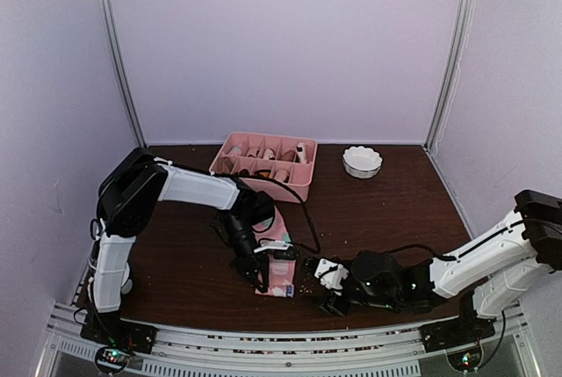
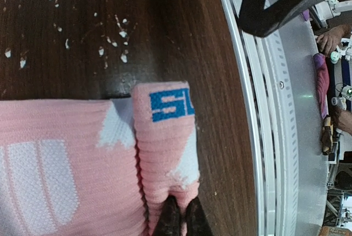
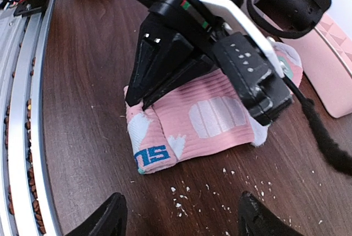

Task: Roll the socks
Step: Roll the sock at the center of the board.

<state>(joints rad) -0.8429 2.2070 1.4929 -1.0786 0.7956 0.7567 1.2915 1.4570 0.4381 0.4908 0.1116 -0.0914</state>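
Ribbed, matt pink cloth sock (image 3: pixel 184 129) on a glossy, dark wood-grain table (image 3: pixel 93 82).

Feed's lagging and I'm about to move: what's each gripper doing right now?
Left gripper: closed, pinching the folded edge of the pink sock.
Right gripper: open, holding nothing.

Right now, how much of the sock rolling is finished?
Only a little. Done: one end of the pink sock is turned over into a first fold. In hand: the left gripper is pinched shut on that fold, and the right gripper sits open in front of it, not touching. Left: the rest of the sock lies flat and needs rolling up.
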